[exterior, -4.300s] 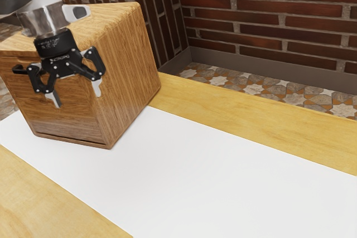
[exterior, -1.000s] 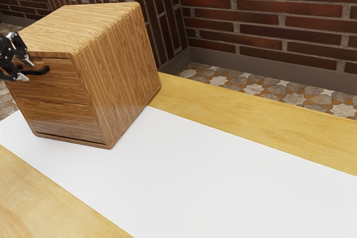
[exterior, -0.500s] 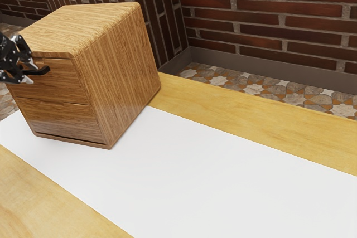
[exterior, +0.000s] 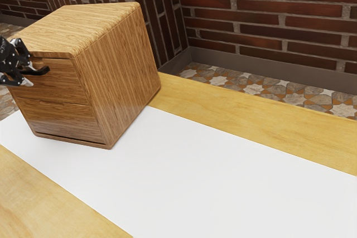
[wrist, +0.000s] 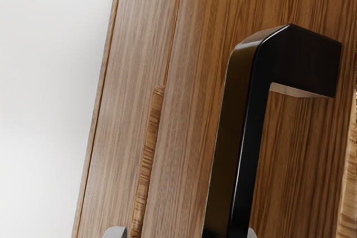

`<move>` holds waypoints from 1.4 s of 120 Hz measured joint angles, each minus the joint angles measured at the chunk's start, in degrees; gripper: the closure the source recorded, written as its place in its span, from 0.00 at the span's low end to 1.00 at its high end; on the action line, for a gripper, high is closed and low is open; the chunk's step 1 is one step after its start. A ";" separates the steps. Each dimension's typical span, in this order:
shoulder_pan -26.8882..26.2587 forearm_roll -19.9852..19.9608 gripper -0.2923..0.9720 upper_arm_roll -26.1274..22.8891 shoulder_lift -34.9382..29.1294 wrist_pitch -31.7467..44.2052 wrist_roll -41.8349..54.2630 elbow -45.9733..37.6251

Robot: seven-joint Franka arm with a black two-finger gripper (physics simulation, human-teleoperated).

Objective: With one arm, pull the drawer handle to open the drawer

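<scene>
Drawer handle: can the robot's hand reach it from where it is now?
Probably yes. The gripper sits right at the black handle on the top drawer, and nothing stands between them. The wrist view shows the handle close ahead.

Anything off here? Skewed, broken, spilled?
Nothing spilled or broken. One oddity: the wooden cabinet sits turned at an angle to the table edge and the white strip. The gripper is at the black handle.
</scene>
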 joint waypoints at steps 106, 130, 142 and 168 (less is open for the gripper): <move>4.18 -6.96 0.66 0.57 -8.93 -2.10 2.67 -4.23; 1.93 -7.69 0.66 3.84 -9.70 -3.40 3.59 -4.90; 1.58 -7.81 0.66 5.06 -10.36 -4.23 3.95 -5.22; 0.95 -9.42 0.66 7.68 -12.15 -5.42 5.02 -6.76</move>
